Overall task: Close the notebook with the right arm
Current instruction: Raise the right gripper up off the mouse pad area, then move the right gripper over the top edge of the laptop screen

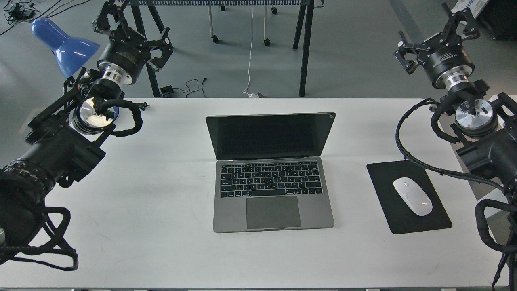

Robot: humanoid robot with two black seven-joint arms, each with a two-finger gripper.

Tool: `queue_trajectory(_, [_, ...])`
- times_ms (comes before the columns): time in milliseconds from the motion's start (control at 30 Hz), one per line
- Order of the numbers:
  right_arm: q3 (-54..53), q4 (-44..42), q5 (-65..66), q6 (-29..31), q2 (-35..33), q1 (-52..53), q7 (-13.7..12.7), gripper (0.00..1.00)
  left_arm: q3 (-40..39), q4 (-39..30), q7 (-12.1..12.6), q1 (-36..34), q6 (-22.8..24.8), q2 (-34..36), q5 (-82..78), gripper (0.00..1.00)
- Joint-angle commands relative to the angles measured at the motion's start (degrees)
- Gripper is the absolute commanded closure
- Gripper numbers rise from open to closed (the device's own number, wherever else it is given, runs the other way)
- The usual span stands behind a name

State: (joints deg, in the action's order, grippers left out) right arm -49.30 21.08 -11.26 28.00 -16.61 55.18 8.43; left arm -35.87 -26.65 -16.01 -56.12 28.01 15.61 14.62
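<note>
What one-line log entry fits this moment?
grey metal laptop: open | right gripper: open, away from it | left gripper: open | closing: not started

blue lamp (64, 44) base hidden behind left arm (60, 149)

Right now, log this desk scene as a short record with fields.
notebook: open, screen black, centre of the white table
mouse: white, on the black mouse pad, to the right of the notebook
right gripper: raised beyond the table's far right corner, open, holding nothing
left gripper: raised at far left, open, holding nothing
blue lamp: behind the left arm
task state: lid not yet closed
</note>
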Motion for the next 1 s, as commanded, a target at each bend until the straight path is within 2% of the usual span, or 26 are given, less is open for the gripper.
queue_trajectory(0, [0.2, -0.1, 0.1, 0.0, 0.1, 0.0, -0.1, 0.0, 0.0, 0.0, -0.6, -0.1, 0.0, -0.1, 0.0, 0.0])
queue_trajectory(200, [2.5, 0.4, 0.1, 0.0, -0.3, 0.4, -0.5, 0.0, -0.1, 0.0, -0.5, 0.0, 0.0, 0.1, 0.1, 0.0])
queue_trajectory(533, [22.2, 0.9, 0.2, 0.0, 0.0, 9.6, -0.7, 0.0, -0.7, -0.1, -0.7, 0.1, 0.0, 0.0, 0.2, 0.0])
queue_trajectory(633, [27.7, 1.3, 0.5, 0.0, 2.6, 11.4, -1.0, 0.0, -0.8, -0.1, -0.7, 0.1, 0.0, 0.1, 0.4, 0.0])
queue_trajectory(833, [36.4, 1.8, 4.2, 0.0, 9.7, 13.2, -4.0, 0.0, -0.8, -0.1, -0.7, 0.2, 0.0, 0.0, 0.6, 0.0])
queue_trajectory(967, [40.0, 4.7, 5.2, 0.0, 10.2, 12.9, -6.1, 0.0, -0.9, -0.1, -0.7, 0.3, 0.0, 0.0, 0.7, 0.0])
